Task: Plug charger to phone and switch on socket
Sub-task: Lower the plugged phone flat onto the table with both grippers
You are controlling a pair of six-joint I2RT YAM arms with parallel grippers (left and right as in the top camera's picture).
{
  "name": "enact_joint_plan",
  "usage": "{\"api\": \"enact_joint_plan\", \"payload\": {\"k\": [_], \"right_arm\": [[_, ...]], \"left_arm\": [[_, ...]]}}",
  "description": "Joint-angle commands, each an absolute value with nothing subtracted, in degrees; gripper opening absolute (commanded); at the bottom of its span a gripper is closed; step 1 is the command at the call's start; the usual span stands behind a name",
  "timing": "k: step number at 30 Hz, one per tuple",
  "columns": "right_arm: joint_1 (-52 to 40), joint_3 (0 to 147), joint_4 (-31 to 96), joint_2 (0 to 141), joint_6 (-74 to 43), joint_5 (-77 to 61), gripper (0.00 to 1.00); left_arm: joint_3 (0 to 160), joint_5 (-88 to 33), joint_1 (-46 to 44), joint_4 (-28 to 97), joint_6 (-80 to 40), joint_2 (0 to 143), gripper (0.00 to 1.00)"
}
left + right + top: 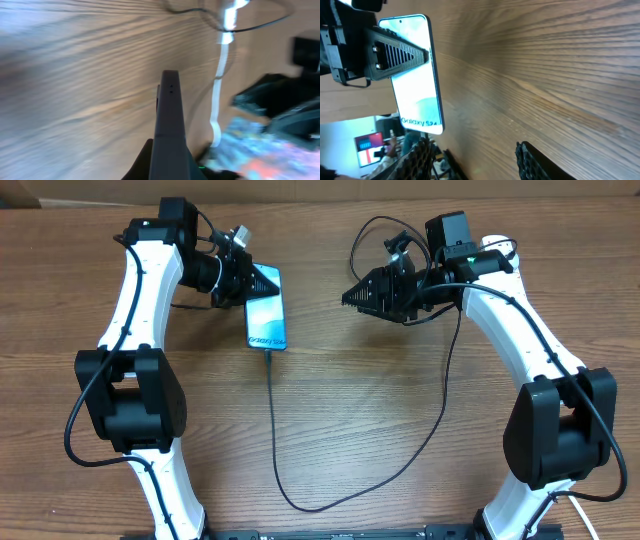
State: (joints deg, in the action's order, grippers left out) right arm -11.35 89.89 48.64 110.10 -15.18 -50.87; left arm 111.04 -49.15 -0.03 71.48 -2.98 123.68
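The phone point(267, 315) is held above the wooden table with its light blue screen up, and it also shows in the right wrist view point(415, 95). My left gripper point(268, 281) is turned on its side and shut on the phone's top end. One ribbed finger point(400, 50) lies across the screen. The charger's black cable point(272, 430) meets the phone's bottom end, loops near the front edge and rises toward my right arm. Its white adapter is hidden. My right gripper point(350, 296) is open and empty, to the right of the phone point(475, 162). The socket is not visible.
The left wrist view is blurred; a thick white cord point(217, 100) runs across the wood there, with a thin black cable point(250, 27) beyond it. My right arm's own black cables point(365, 235) arch above the right gripper.
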Motion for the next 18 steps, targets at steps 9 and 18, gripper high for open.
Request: {"api": "enact_joint_plan", "payload": {"k": [9, 18], "right_arm": [[-13.74, 90.70, 50.57, 110.28, -12.27, -44.99, 0.56], [-15.81, 90.70, 51.13, 110.28, -12.08, -42.87, 0.61]], "left_arm": [[110.74, -35.77, -0.05, 74.67, 10.13, 124.68, 0.04], [105.43, -37.63, -0.03, 69.10, 4.45, 128.27, 0.04]]}}
